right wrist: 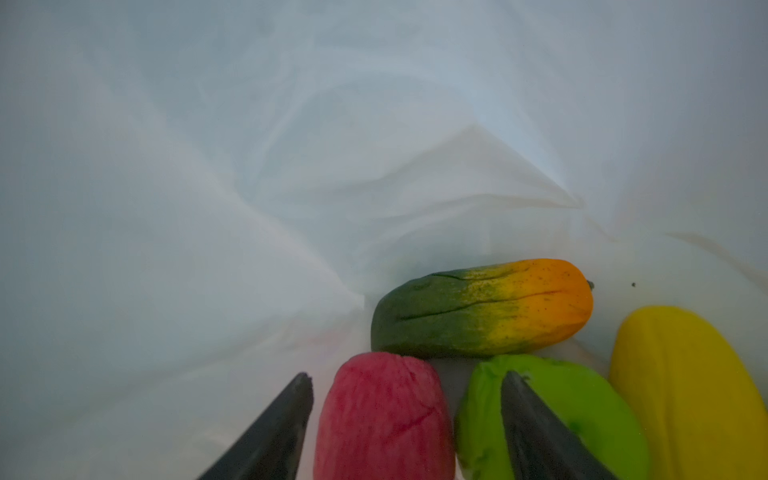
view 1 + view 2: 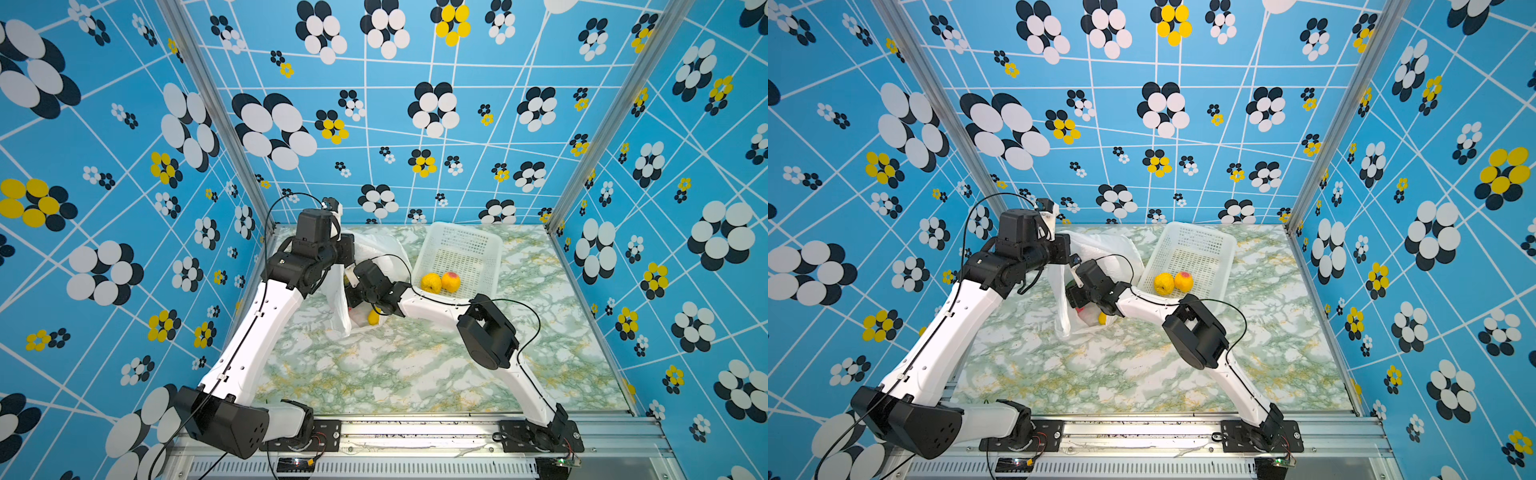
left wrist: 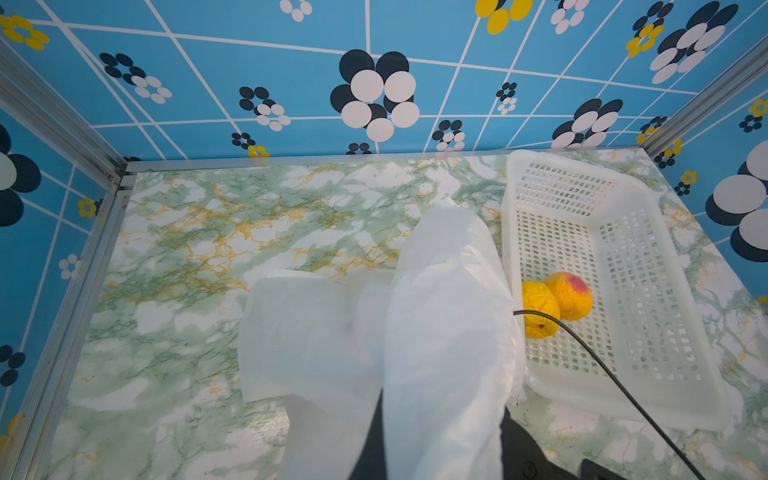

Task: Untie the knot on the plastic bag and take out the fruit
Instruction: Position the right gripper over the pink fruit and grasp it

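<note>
Hidden: left gripper (image 2: pixel 347 251) tips, clamped shut in crinkly plastic bag (image 3: pixel 449 316) film.
Right gripper (image 1: pixel 408 376): jaws stood apart, straddling wrinkled red fruit (image 1: pixel 382 419).

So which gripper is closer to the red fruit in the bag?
Right. The right gripper is inside the bag, jaws open either side of the red fruit; the left gripper pinches the bag's plastic above, outside it.

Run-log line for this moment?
right pincer: open in plastic bag, straddling red fruit | left pincer: shut on plastic bag | basket: yellow fruit, orange fruit
</note>
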`<state>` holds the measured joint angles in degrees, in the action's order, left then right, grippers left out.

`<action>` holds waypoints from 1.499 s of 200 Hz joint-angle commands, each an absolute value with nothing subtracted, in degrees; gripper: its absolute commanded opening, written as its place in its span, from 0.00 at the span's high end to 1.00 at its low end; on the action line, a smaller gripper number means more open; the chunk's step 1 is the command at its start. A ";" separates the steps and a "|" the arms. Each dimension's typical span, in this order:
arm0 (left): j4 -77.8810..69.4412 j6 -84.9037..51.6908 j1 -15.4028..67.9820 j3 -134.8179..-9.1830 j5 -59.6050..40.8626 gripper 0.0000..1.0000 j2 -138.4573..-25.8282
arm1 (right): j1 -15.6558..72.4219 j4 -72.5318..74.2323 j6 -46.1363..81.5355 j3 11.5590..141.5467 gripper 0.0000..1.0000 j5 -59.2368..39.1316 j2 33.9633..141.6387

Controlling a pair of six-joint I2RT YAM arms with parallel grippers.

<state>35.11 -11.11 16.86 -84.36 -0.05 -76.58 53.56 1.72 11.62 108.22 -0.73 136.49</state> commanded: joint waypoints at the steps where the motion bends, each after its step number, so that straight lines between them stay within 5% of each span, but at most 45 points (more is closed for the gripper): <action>1: 33.76 -10.90 16.47 -84.50 -0.12 1.00 -75.03 | 54.39 -4.46 12.28 111.81 0.24 -0.95 139.70; 81: 33.66 -10.90 16.26 -84.34 0.14 1.00 -74.49 | 54.40 -5.71 14.81 111.31 0.22 -0.87 141.60; 191: 33.84 -11.42 16.20 -84.77 -0.94 1.00 -74.71 | 55.29 -4.40 16.24 105.73 0.46 1.71 137.16; 300: 33.31 -11.07 16.31 -83.99 0.62 1.00 -73.34 | 55.98 -9.29 17.12 112.68 0.20 5.16 143.20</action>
<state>35.11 -11.14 16.82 -84.18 -0.21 -75.68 56.18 -5.82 16.14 110.56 4.03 140.42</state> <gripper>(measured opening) 0.040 0.799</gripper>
